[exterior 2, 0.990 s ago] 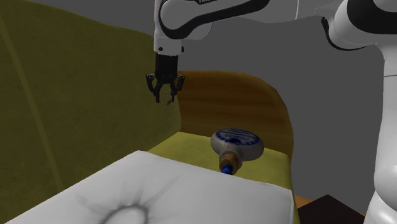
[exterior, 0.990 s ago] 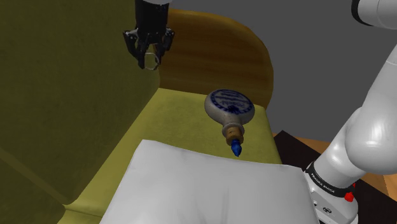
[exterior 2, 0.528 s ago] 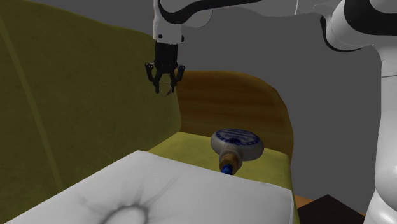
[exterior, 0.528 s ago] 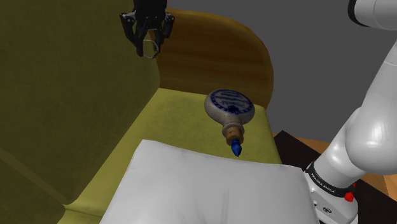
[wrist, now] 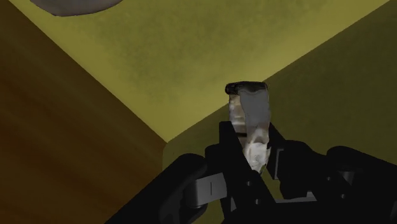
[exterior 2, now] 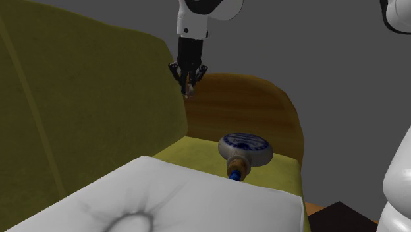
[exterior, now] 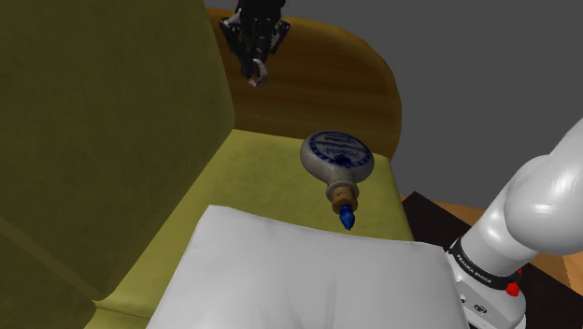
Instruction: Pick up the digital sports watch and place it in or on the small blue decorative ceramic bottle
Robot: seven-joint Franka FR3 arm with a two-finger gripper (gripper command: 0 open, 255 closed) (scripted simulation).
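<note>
As the hand hangs at top centre of the shoulder view, its two black fingers are clamped on the watch, the one watch in frame. It is in the air, well apart from the bottle, up and left of it.

- Watch in the wrist view: pale grey, crumpled-looking strap between the fingers, with a dark glossy end sticking out past the tips. No readable display.
- Second exterior view: hand at upper centre, pointing down, with the watch hanging from its tips in front of the armrest.
- Bottle, 1x: flat round flask shape, grey-white body with a blue pattern on the round face, tan neck and blue pointed tip. It lies on the sofa seat at frame centre, neck towards the cushion, tip at the cushion's edge. Second exterior view has it at right of centre.
- Sofa: olive-yellow, matte, mottled fabric look. The armrest is rounded, brown, with a wood-grain finish.
- Cushion, 1x: white, soft, with a dimpled crease.
- Arm: white, glossy, at lower right. It has small dark lettering near the base, too small to read, and one red dot.
</note>
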